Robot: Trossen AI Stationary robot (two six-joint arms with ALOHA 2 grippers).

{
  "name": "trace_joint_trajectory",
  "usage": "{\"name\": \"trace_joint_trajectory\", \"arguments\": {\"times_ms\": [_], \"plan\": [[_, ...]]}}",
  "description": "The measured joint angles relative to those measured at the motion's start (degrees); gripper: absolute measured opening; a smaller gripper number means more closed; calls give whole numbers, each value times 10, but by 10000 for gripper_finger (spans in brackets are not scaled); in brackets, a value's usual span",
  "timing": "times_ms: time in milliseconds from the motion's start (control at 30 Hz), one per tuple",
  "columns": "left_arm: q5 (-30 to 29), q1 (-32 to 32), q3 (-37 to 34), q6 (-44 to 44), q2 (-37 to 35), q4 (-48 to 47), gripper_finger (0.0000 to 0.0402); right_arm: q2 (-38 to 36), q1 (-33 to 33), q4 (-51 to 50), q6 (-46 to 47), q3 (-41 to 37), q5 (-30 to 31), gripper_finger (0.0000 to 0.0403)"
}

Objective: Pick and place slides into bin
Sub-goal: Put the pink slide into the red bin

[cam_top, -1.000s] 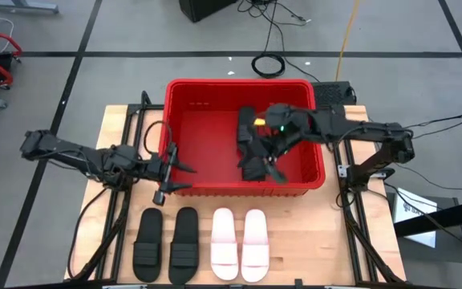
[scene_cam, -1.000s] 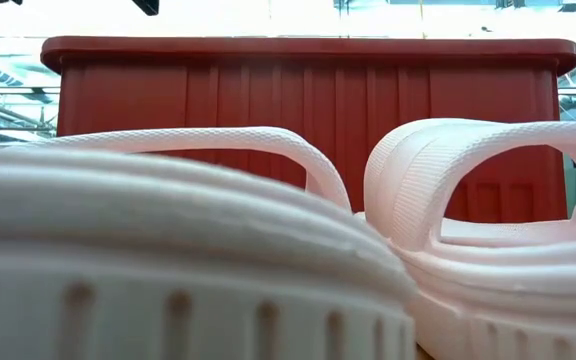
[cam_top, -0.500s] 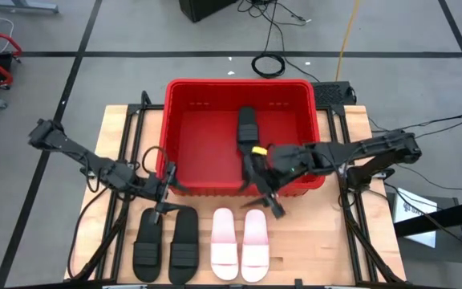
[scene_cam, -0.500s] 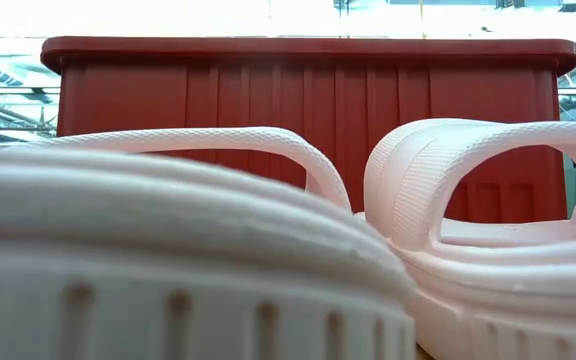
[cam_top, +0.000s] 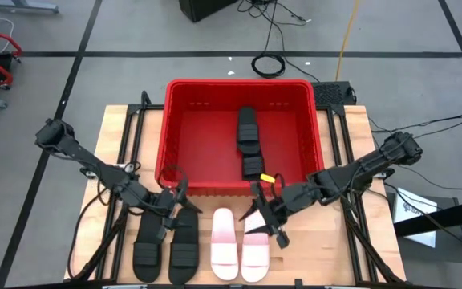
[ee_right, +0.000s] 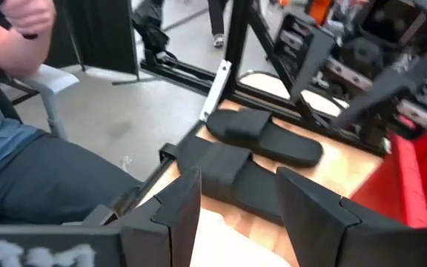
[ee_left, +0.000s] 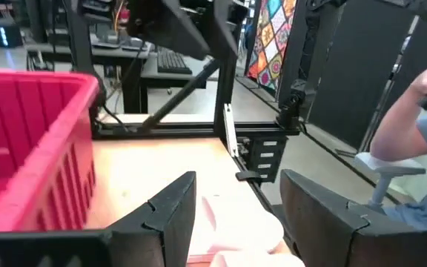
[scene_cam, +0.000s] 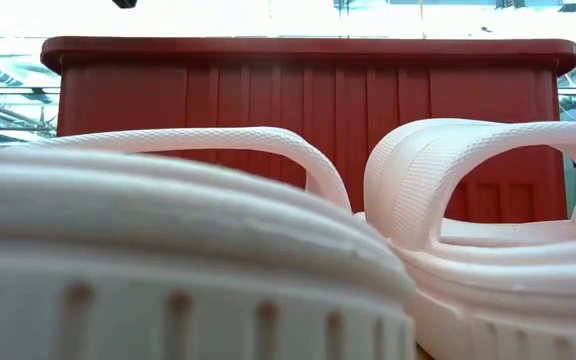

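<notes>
High view, starting at the table's near edge: four slides lay in a row, two black on the left and two pink on the right. Your left gripper hung over the heel end of the inner black slide, fingers spread and holding nothing. Your right gripper hung over the heel end of the outer pink slide, fingers likewise spread and empty. Just behind both stood the red bin, with two more black slides lying end to end inside it.

Risks, as a judgement: each gripper sat at the end of a slide, not across its strap, so closing there could pinch only the sole's tip and let the slide tilt or drop. The paired slides lay just beside each other, so a finger could come down on the neighbour and push it. The bin's front wall stood close behind both grippers; a low lift could catch its rim.

Right wrist view showed a seated person beyond the table edge.
</notes>
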Motion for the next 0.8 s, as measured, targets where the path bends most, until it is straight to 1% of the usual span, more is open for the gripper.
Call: {"name": "trace_joint_trajectory", "arguments": {"times_ms": [200, 333, 400, 467, 633, 700, 800], "plan": [[6, 0, 2, -44, 55, 43, 198, 0, 18, 58, 2, -43, 0, 164], [27, -2, 41, -59, 101, 28, 198, 1, 24, 67, 14, -54, 0, 164], [38, -2, 72, -63, 130, -8, 198, 0, 25, 67, 15, -54, 0, 164], [46, -2, 110, -66, 157, -67, 198, 0, 27, 66, 15, -54, 0, 164], [38, -1, 201, -83, 198, -259, 198, 0, 29, 64, 15, -54, 0, 164], [30, -1, 216, -103, 206, -292, 198, 0, 29, 61, 15, -54, 0, 164], [28, -1, 216, -116, 221, -295, 198, 0, 32, 59, 15, -54, 0, 164]]}}
